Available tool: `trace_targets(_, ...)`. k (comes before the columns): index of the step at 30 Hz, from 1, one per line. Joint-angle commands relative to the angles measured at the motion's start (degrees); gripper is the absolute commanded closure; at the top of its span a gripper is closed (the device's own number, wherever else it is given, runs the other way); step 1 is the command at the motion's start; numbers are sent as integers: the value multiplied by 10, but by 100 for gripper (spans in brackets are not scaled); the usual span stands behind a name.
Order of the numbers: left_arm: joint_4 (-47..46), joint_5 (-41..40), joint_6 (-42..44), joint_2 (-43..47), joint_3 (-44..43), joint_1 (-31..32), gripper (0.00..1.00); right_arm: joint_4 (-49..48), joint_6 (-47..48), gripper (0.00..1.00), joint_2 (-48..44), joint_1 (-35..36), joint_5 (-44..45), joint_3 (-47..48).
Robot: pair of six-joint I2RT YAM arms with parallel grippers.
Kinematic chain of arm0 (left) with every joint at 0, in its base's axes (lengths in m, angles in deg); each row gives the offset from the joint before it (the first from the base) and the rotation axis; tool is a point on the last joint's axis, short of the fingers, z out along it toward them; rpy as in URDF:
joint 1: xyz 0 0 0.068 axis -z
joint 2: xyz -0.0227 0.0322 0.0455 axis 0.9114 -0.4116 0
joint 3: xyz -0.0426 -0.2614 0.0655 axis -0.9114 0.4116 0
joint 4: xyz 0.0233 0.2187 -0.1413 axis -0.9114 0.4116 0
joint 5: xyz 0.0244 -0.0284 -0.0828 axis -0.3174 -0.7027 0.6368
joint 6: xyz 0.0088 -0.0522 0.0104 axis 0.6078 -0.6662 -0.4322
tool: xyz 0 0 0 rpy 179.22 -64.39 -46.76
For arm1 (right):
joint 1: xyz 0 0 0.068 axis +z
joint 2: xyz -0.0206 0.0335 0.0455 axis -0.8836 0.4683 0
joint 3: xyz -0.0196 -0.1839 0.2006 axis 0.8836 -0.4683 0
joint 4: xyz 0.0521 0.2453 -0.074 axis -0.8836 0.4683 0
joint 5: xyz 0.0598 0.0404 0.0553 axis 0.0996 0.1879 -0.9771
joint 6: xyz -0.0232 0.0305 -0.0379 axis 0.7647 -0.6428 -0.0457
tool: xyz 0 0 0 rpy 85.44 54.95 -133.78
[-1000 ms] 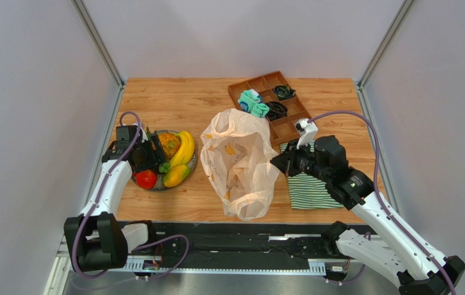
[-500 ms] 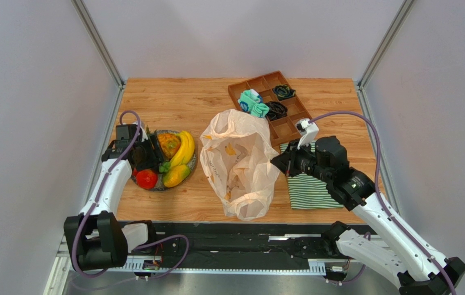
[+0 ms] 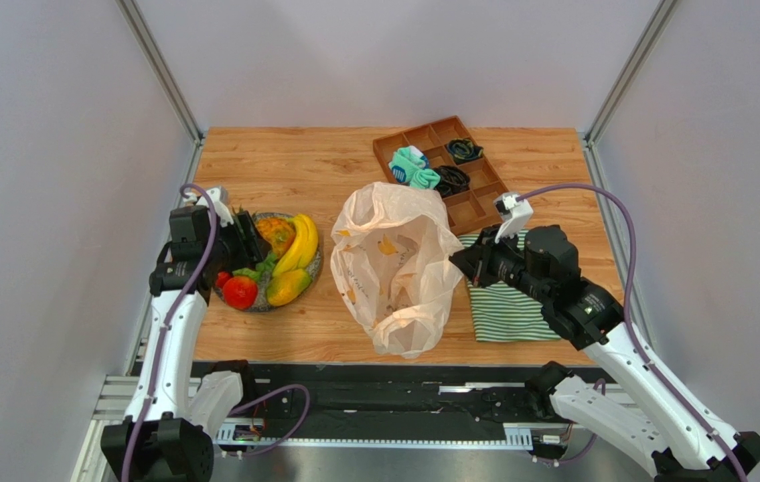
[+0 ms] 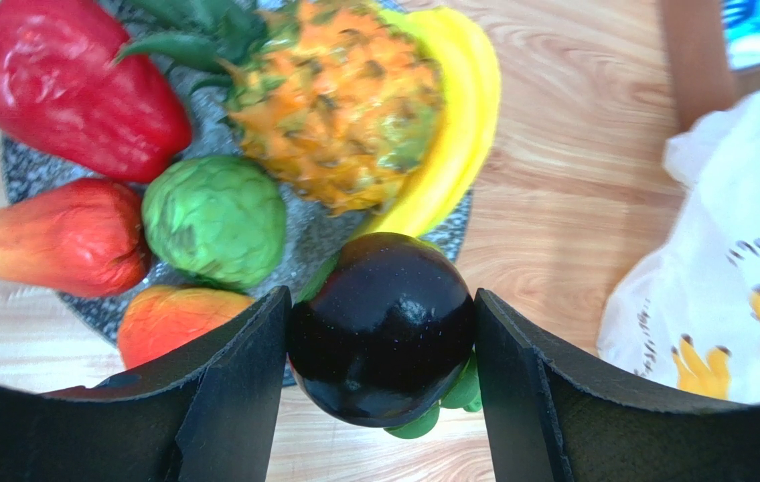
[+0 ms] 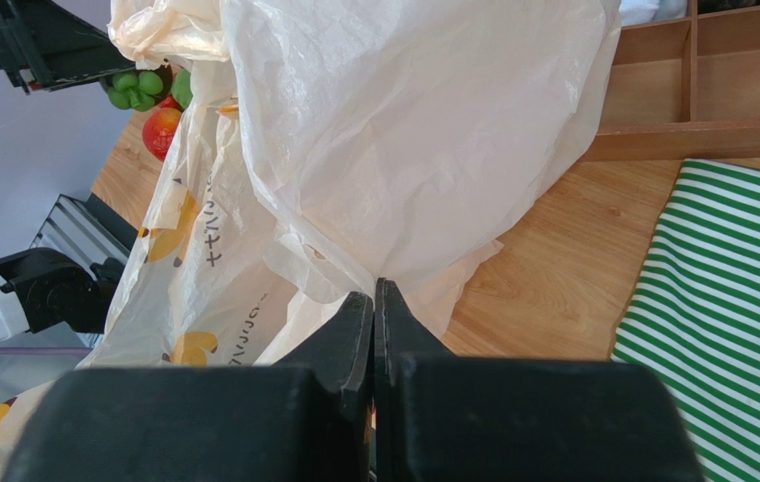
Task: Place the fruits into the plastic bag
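Purple-black, the round fruit (image 4: 384, 336) is clamped in the left gripper (image 4: 379, 309); the right gripper (image 5: 375, 297) is closed on a fold of the plastic bag (image 5: 404, 131).

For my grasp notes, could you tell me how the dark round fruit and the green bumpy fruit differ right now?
The dark fruit is glossy and smooth; the green fruit is matte and bumpy. The dark fruit is held in the left gripper; the green fruit lies free on the plate. Both are roundish.
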Motion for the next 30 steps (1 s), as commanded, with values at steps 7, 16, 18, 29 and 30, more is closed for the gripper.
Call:
trace_targets(7,-13,43,21,108,-35,26,43,23,6,100,15,3,25,38)
trace_targets(16,-38,34,-12,136,-84,105,45,28,2,100,27,3,29,49)
trace_targets(18,-57,35,-26,140,-86,127,45,32,2,100,30,3,30,54)
trace_targets(29,-224,-32,-68,57,-145,428,46,38,2,100,43,3,43,62)
trace_targets(30,-251,-34,-61,47,-146,470,45,38,1,100,43,3,43,61)
